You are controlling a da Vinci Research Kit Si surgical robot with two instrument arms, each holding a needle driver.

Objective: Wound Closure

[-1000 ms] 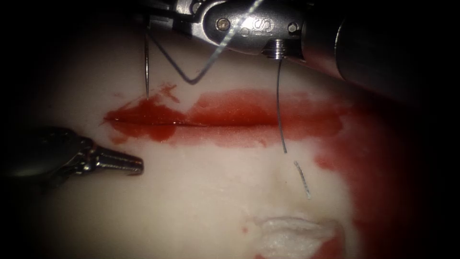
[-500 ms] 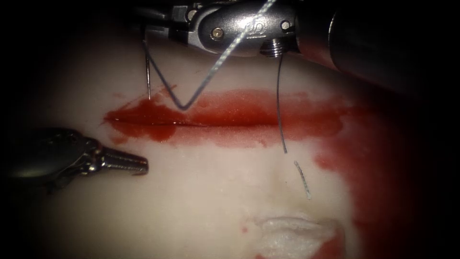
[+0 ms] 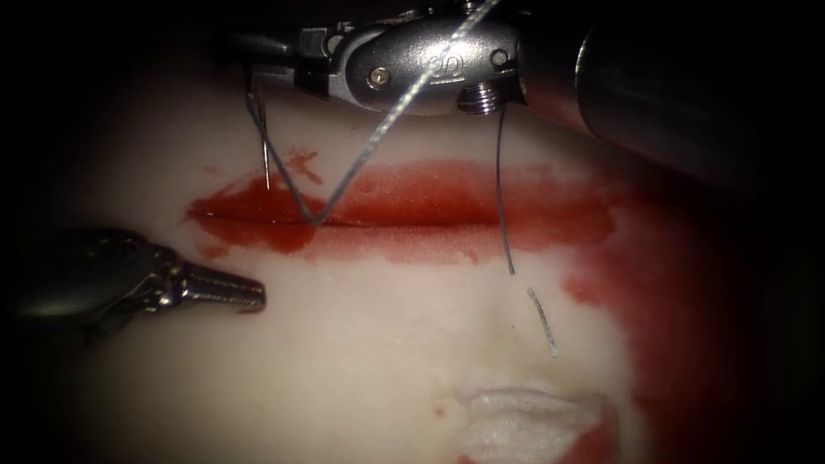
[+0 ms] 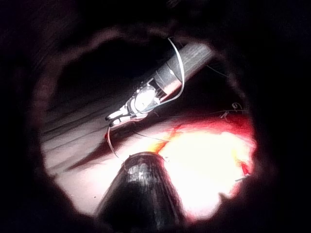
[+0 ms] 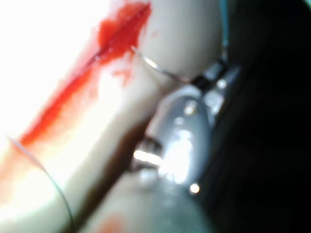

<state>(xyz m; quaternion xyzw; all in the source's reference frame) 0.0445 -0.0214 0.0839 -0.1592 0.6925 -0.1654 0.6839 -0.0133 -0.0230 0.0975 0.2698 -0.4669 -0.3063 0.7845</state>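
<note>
Reaching in above the cut [image 3: 344, 222], the right tool [image 3: 249, 70] has its jaws closed on the curved needle [image 3: 265, 150] near its upper end, the point hanging just over the tissue [image 3: 361, 344] beside the left end of the cut, not in it. Thread [image 3: 391, 120] sags from the tool in a V whose low point touches the red fluid [image 3: 430, 198]. Below the cut, at left, the left tool [image 3: 225, 292] rests with jaws closed, empty. A cut end of thread [image 3: 542, 322] lies lower right.
</note>
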